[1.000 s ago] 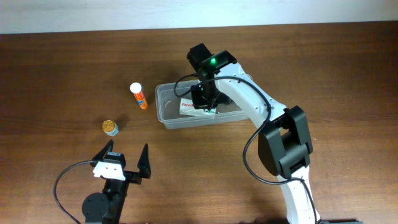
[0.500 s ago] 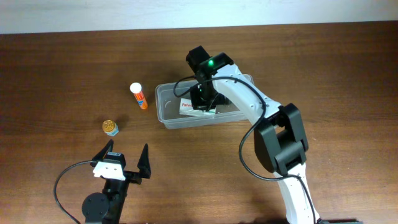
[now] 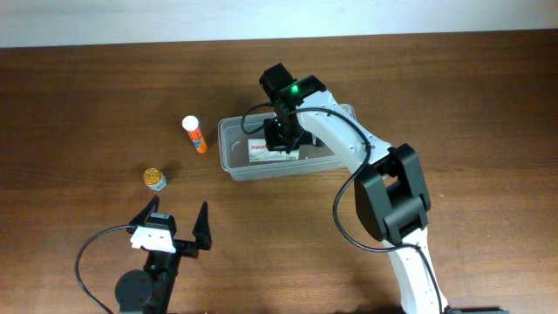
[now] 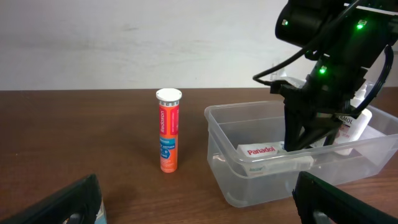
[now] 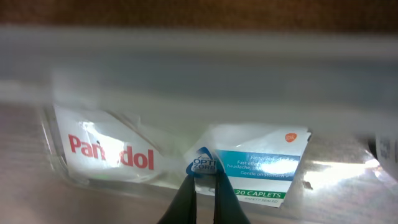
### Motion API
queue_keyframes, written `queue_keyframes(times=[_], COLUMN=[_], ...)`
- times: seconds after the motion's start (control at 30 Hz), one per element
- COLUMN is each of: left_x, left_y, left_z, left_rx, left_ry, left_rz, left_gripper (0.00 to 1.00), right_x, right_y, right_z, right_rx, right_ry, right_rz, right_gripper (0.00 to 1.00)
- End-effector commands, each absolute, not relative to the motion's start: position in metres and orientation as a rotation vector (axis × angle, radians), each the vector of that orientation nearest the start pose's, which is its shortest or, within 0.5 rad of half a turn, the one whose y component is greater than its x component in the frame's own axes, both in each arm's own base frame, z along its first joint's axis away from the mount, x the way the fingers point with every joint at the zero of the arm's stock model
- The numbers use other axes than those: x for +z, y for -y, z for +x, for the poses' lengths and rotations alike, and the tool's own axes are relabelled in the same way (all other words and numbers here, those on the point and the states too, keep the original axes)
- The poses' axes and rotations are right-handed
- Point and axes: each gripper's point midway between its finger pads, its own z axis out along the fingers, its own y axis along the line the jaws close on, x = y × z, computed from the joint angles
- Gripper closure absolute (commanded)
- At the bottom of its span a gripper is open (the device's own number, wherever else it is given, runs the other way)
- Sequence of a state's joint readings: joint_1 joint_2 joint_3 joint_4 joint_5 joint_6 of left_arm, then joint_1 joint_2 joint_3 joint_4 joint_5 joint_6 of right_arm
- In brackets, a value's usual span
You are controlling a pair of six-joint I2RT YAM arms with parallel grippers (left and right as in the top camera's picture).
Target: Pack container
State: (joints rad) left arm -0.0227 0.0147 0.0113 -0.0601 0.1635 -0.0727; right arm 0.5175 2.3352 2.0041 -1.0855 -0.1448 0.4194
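The clear container sits mid-table, and in the left wrist view the container is at the right. Inside it, my right gripper points down, shut and empty, its tips against a white Panadol box. The right wrist view shows the thin fingertips pressed against the Panadol box low in the tub, behind the blurred container wall. A white bottle lies in the tub behind that arm. My left gripper rests near the front edge, open wide and holding nothing; in its own view the left gripper has the table and part of the container between its fingers.
An orange tube with a white cap stands left of the container; the same tube is upright in the left wrist view. A small jar with a gold lid sits further front-left, between the tube and my left gripper.
The right gripper has shifted the Panadol box slightly leftward inside the container. The left arm has not moved.
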Motion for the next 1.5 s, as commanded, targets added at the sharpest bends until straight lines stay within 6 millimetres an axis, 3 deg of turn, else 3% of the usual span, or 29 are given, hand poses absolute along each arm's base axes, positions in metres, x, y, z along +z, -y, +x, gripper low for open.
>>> queue_keyframes(times=[0.0, 0.3, 0.7, 1.0, 1.47], left_x=[0.161, 0.161, 0.161, 0.161, 0.161], left_y=[0.031, 0.031, 0.031, 0.031, 0.031], left_z=[0.244, 0.244, 0.244, 0.244, 0.244], left_rx=[-0.201, -0.201, -0.201, -0.201, -0.201], left_ry=[-1.635, -1.635, -1.635, -1.635, -1.635], left_rz=[0.070, 0.070, 0.070, 0.070, 0.070], left_gripper=[0.01, 0.01, 0.01, 0.01, 0.01], right_x=[0.025, 0.025, 0.026, 0.030, 0.028], right_y=[-0.263, -0.260, -0.264, -0.285, -0.277], right_z=[0.416, 0.427, 0.433, 0.419, 0.400], right_rx=[0.289, 0.242, 0.272, 0.466, 0.406], right_ry=[-3.068, -3.022, -3.005, -3.059, -3.133], right_rz=[-0.148, -0.139, 0.020, -0.004, -0.042], right_gripper=[0.96, 0.96, 0.96, 0.96, 0.96])
